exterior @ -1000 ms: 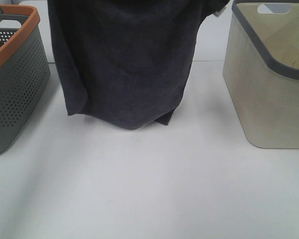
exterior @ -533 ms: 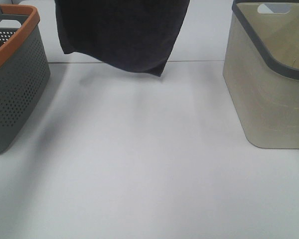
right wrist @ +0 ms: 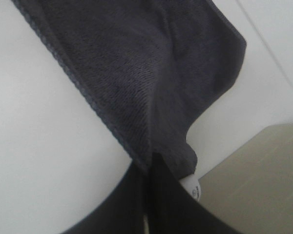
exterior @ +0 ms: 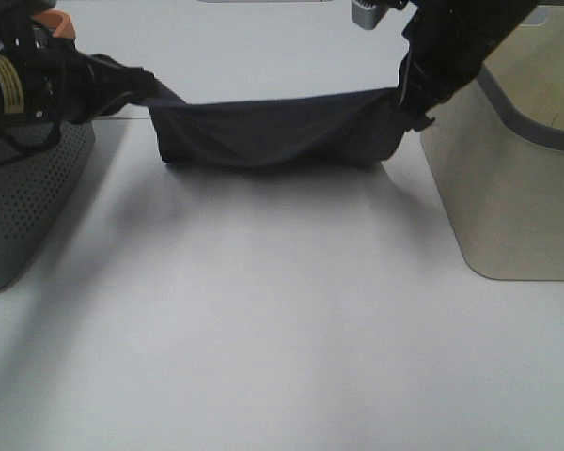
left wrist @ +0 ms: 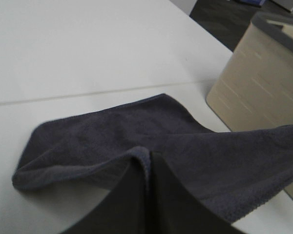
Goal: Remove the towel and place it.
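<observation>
Dark navy-grey terry towel (exterior: 277, 136) stretched between both arms, sagging, lower fold seemingly on the white desk (exterior: 282, 329). Left gripper (exterior: 153, 94) pinched shut on one corner; right gripper (exterior: 406, 99) clamped on the opposite corner, small white tag (right wrist: 193, 187) beside it. Grey perforated basket with orange rim (exterior: 23, 197) under the left arm. Beige bin with grey rim (exterior: 508, 188) just beside the right arm.

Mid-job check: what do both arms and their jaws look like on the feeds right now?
Both arms are matte black. The left arm carries a yellow label with unreadable dark print and black cables looping below. The right arm has a silver-grey fitting. In the wrist views the jaws are plain dark wedges.
</observation>
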